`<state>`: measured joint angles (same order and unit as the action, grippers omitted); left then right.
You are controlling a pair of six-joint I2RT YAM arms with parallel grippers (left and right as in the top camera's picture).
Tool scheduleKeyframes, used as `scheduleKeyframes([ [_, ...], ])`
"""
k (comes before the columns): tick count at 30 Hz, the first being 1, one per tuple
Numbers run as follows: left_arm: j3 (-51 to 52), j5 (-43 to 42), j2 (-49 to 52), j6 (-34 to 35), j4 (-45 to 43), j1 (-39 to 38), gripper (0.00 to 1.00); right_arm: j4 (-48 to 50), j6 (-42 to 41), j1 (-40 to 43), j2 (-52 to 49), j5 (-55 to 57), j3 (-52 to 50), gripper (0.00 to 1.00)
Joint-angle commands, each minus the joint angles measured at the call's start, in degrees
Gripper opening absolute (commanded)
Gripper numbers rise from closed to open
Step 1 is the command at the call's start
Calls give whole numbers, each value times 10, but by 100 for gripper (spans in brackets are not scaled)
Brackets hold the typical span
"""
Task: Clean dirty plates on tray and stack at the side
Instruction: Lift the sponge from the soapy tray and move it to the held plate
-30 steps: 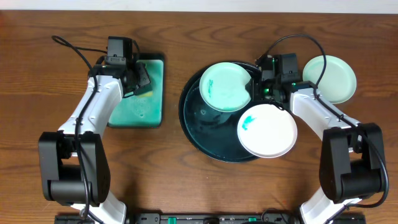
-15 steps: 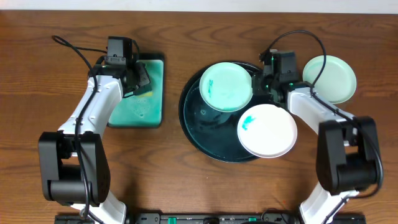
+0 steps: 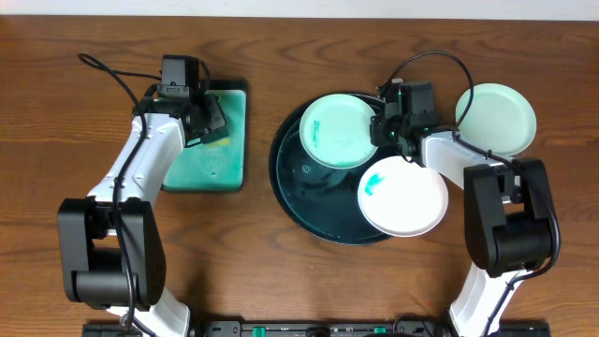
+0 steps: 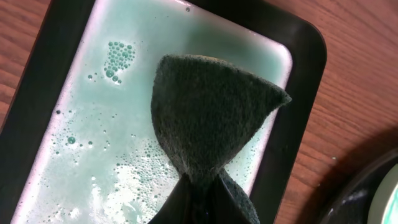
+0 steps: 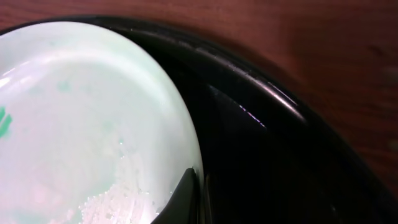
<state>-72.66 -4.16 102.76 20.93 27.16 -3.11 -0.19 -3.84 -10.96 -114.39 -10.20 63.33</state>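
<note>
Plates: the teal-smeared plate (image 3: 340,130) is lying at the far side of the tray (image 3: 309,201); a blotched plate (image 3: 404,196) is overhanging its right rim; a third plate (image 3: 496,118) is sitting on the counter (image 3: 281,281); the right claw (image 3: 382,129) is pinching the teal-smeared plate's rim; the left claw (image 4: 200,205) is clamping a sponge (image 4: 211,124) above the rectangular tray (image 4: 305,93).

Overhead cam: fixed above bench (image 3: 281,47), looks straight down, far off; whole setup in frame, both arms' bases at bottom edge.
L wrist cam: close, looks down past L claw (image 4: 199,208) (bottom edge) onto sponge (image 4: 208,118) & rect tray (image 4: 308,93); round tray (image 4: 360,190) rim clips bottom-R corner.
R wrist cam: v. close, low slant; R claw (image 5: 189,199) tip at bottom edge; frame filled by plate (image 5: 93,124) edge + round tray wall, strip of bench behind.
Shared: overhead covers both wrist fields; L & R wrist views overlap on round tray & teal-smeared plate.
</note>
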Motion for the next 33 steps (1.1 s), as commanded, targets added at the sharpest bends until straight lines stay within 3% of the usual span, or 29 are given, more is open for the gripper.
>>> scheduleKeyframes([
  [1,-2,1,2,-5,9,1,7,0,14,-31,-14,-3,7,1],
  [15,8,85,103,23,-8,2,7,-14,14,-56,-14,-4,7,1],
  [18,8,139,108,23,-11,2,7,-25,14,-56,-14,-4,7,1],
  [23,3,142,87,23,-4,1,7,-26,13,-56,-14,-4,7,1],
  [28,3,88,26,23,0,1,7,-26,-12,-56,-14,-4,7,1],
  [33,3,-59,-19,23,-11,1,7,-25,-19,-56,-14,-8,7,1],
])
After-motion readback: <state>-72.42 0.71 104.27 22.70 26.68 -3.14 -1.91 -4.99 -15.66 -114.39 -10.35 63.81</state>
